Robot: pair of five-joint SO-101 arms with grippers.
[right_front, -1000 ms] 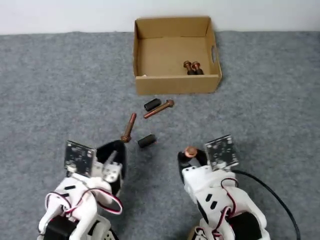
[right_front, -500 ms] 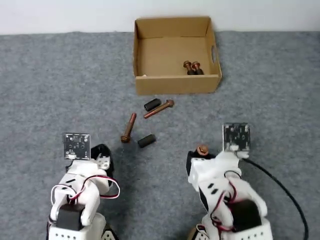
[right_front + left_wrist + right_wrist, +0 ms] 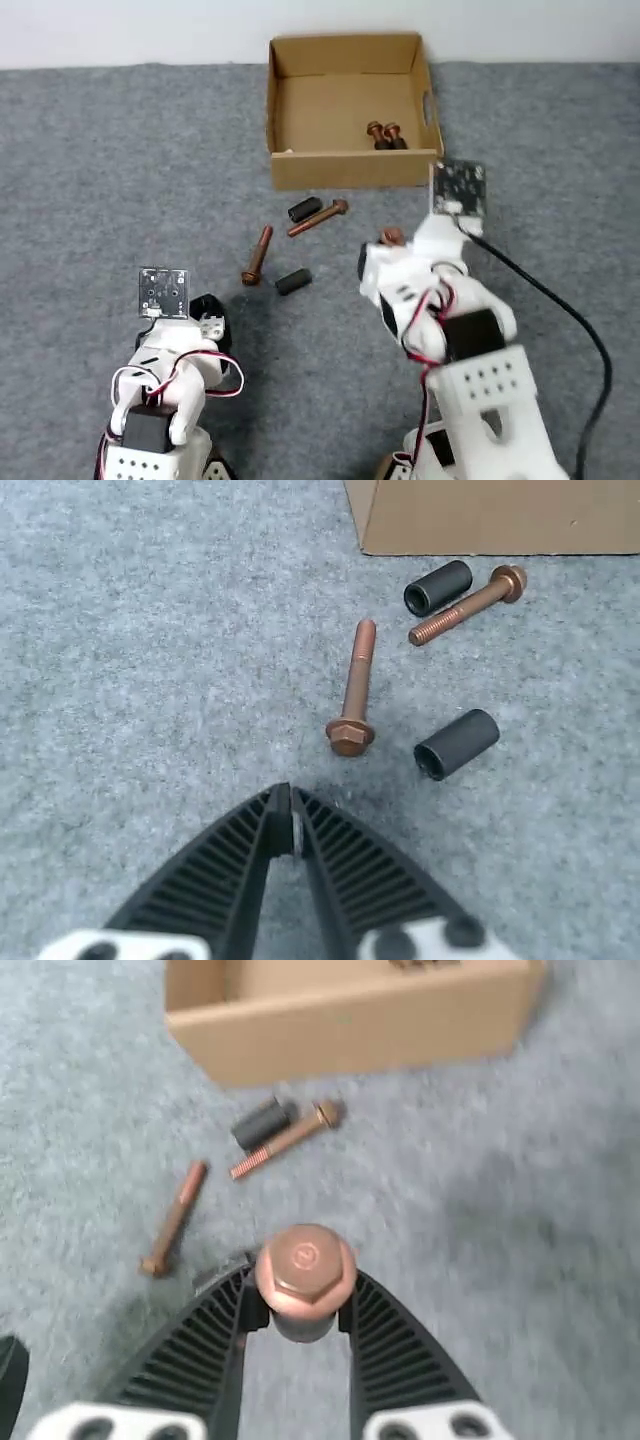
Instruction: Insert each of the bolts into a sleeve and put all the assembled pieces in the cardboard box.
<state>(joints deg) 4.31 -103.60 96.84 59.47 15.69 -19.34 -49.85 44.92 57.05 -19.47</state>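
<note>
My right gripper is shut on a copper bolt with a dark sleeve on its shank, held head-up just in front of the cardboard box. Two loose bolts and two black sleeves lie on the carpet between the arms and the box. In the left wrist view, one bolt lies just ahead of my left gripper, which is shut on nothing. Two assembled pieces rest inside the box.
Grey carpet covers the table. The box stands at the far middle, with a handle slot in its right wall. A black cable trails from the right arm toward the near right edge.
The right arm has swung forward toward the box, carrying the bolt from the near side. The left arm has lowered toward the carpet.
</note>
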